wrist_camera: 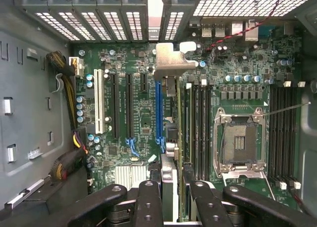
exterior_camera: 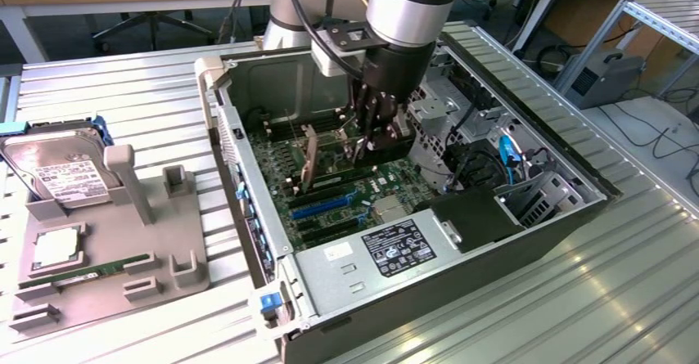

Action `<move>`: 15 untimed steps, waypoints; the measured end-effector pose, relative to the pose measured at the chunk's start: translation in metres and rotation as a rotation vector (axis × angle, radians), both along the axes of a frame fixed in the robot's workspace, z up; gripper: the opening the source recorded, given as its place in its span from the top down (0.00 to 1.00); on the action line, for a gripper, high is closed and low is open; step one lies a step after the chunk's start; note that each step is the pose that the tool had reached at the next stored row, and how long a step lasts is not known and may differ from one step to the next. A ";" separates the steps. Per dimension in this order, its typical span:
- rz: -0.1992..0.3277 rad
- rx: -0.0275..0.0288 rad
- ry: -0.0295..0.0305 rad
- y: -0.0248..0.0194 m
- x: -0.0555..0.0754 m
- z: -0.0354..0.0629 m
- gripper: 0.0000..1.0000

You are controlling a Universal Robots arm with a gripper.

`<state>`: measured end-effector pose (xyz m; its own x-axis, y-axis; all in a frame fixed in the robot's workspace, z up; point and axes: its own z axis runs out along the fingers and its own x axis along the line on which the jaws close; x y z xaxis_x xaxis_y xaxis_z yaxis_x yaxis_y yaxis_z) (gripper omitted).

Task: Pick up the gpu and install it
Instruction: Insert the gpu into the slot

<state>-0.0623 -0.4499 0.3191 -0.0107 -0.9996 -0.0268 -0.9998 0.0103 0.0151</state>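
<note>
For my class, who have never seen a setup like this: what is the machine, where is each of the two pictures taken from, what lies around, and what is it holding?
The machine is a silver and black robot arm reaching down into an open desktop computer case that lies on a ribbed metal table. One picture comes from a camera off to the side. The other comes from a camera on the arm's wrist, looking straight down at the green motherboard.

The arm's black claw grips a thin flat expansion card with a silvery metal bracket, the gpu. The wrist camera sees the card edge-on, standing over the motherboard's slots.

On the exterior view's left, a grey parts holder carries a boxy silver hard drive with a white label and a narrow green memory stick.
</note>
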 end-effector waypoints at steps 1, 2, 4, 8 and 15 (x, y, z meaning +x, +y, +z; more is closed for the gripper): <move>0.000 -0.0001 0.0000 -0.0002 0.000 0.0000 0.73; 0.000 0.0000 0.0000 -0.0003 -0.001 -0.0001 0.73; 0.000 0.0000 0.0000 -0.0008 -0.001 -0.0003 0.73; 0.000 -0.0001 0.0001 -0.0026 -0.002 -0.0010 0.73; 0.000 0.0000 -0.0001 -0.0045 -0.004 -0.0027 0.73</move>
<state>-0.0668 -0.4544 0.3164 -0.0107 -0.9996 -0.0268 -0.9998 0.0103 0.0150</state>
